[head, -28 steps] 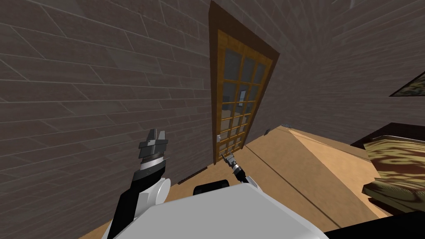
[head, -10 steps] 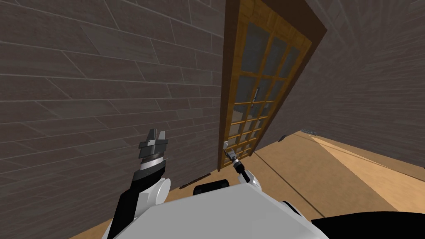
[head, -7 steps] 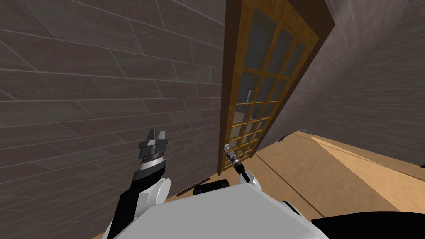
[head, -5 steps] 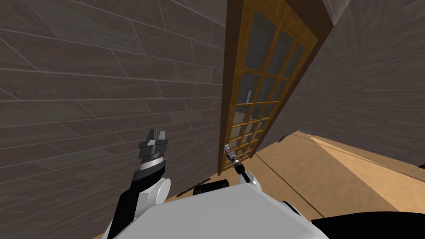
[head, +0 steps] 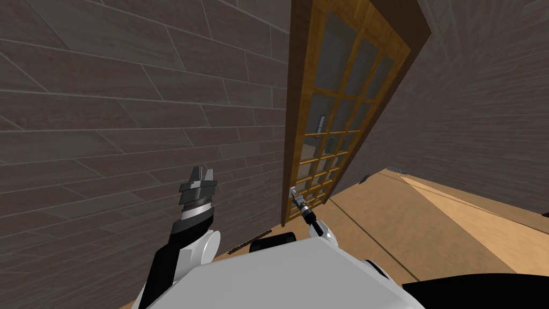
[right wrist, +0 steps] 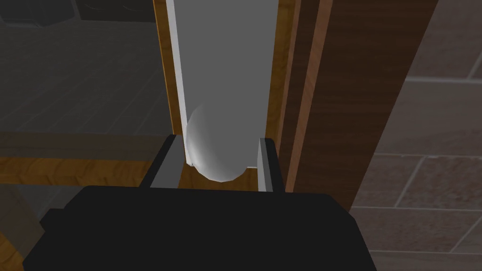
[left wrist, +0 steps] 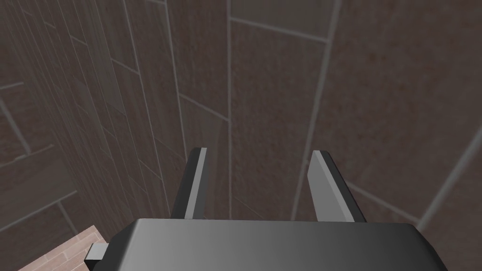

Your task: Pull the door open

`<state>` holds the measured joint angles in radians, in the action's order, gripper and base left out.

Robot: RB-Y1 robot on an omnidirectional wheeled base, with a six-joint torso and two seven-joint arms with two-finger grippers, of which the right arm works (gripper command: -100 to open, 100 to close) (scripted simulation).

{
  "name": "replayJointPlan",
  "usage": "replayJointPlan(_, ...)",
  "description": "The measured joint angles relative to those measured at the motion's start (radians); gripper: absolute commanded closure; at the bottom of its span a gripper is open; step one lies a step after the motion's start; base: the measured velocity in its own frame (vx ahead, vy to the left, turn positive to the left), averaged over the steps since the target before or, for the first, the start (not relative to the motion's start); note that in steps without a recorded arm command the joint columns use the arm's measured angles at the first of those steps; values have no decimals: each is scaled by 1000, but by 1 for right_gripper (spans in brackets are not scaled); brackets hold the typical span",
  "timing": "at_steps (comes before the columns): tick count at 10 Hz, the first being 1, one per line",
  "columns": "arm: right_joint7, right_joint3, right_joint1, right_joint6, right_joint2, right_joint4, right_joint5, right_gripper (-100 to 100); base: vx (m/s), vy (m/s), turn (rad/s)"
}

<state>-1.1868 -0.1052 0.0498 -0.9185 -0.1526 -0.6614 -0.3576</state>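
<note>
The door, a wooden grid of glass panes, is standing in the wall straight ahead of me, and it is looking closed: its edge is lying close along the dark brown door frame. Its knob, a rounded grey bulge at the foot of a long grey plate, is sitting low on the side of the door next to that frame.

The right gripper is reaching out to this knob, and its fingers are standing on either side of it, drawn in narrow. They are looking pressed onto the knob, one touching it and the other just beside it. I am judging the grasp as made and the pull as the step now in hand.

The next move is calling for a steady draw back toward me along the door's swing. The grip needs to stay firm, since a round, smooth knob may be slipping out from between thin blades.

The left gripper is hanging idle, raised in front of the brown tiled wall, its fingers spread with nothing between them. The tan floor is lying off to my right.
</note>
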Motion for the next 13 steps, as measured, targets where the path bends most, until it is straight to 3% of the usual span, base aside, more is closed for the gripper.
replayJointPlan(3,25,-6,5,-1,-10,-5,15,100,-173,-9,52)
replayJointPlan(5,52,-5,-3,14,-15,-23,24,100,-193,7,79)
replayJointPlan(6,68,-5,4,10,-19,-10,32,100,-156,-6,92)
replayJointPlan(8,107,-1,-9,14,-21,-27,47,100,-176,-7,96)
replayJointPlan(11,151,-6,5,0,-31,-1,72,100,-95,-22,48)
replayJointPlan(12,172,-1,-16,15,-33,-40,75,100,-34,-1,-12)
replayJointPlan(13,176,-2,-2,18,-29,-26,79,100,-59,-5,63)
